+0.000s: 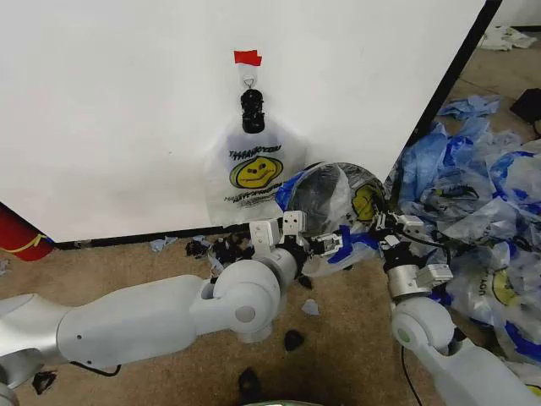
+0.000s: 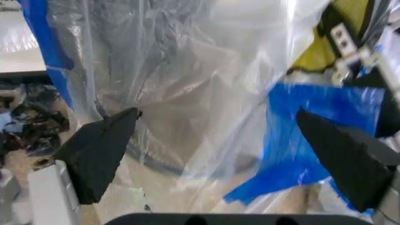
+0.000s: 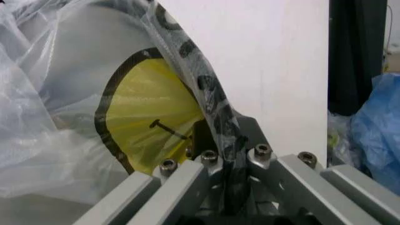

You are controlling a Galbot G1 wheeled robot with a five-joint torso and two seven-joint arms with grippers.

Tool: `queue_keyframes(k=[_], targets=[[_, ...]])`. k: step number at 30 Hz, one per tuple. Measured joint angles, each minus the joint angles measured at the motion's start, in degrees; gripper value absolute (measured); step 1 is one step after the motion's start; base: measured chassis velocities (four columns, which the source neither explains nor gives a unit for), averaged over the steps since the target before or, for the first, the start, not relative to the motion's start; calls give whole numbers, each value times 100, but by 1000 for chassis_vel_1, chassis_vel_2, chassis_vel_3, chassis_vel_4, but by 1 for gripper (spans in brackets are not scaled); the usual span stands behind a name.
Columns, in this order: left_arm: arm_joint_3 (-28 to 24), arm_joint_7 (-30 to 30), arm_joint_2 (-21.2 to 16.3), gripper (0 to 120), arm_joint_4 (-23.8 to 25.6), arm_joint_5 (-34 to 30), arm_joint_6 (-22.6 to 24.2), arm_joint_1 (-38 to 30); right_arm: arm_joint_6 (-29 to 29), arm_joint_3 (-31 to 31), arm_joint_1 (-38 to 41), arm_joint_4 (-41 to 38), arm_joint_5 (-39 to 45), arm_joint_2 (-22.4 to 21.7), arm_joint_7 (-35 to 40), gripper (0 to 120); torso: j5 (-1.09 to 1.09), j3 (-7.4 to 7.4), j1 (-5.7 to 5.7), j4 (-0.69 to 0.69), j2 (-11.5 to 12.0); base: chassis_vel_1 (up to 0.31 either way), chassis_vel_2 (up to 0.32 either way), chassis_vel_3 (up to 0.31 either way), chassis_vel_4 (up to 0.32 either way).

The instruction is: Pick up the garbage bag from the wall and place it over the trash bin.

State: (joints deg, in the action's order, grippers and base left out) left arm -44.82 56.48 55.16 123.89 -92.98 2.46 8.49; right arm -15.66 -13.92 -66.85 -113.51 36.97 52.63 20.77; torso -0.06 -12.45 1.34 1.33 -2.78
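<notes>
Translucent garbage bag (image 1: 338,199) over trash bin (image 1: 306,203), right gripper (image 3: 228,197) pinching it, left gripper (image 2: 218,140) spread beside it.

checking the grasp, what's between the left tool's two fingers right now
Bag film: the garbage bag, clear plastic with a blue handle strip, hangs in the gap between the spread fingers of the left tool, seen in the left wrist view.

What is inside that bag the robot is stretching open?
Through the thin garbage bag the dark round rim of the trash bin shows, so the bin sits inside it. The left gripper and right gripper are at its edges. The bin's bottom is covered.
</notes>
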Motion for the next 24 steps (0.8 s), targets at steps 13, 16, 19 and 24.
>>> queue_keyframes(k=[13, 16, 19, 24], targets=[[-15, 285, 242, 100, -38, -473, -87, -251, -11, 4, -14, 57, -52, 94, -13, 0, 0, 0, 0, 3, 0, 0, 0, 0, 0], [11, 282, 158, 100, 35, -536, -115, -273, -11, 4, -2, 66, -46, 69, -14, 0, 0, 0, 0, 3, 0, 0, 0, 0, 0], [63, 270, 63, 100, 140, -621, -153, -290, -11, 1, 8, 79, -37, 36, -17, 0, 0, 0, 0, 3, 0, 0, 0, 0, 0], [195, 235, 1, 100, 250, -786, -223, -346, -10, -3, 14, 81, -22, 14, -17, 0, 0, 0, 0, 3, 0, 0, 0, 0, 0]])
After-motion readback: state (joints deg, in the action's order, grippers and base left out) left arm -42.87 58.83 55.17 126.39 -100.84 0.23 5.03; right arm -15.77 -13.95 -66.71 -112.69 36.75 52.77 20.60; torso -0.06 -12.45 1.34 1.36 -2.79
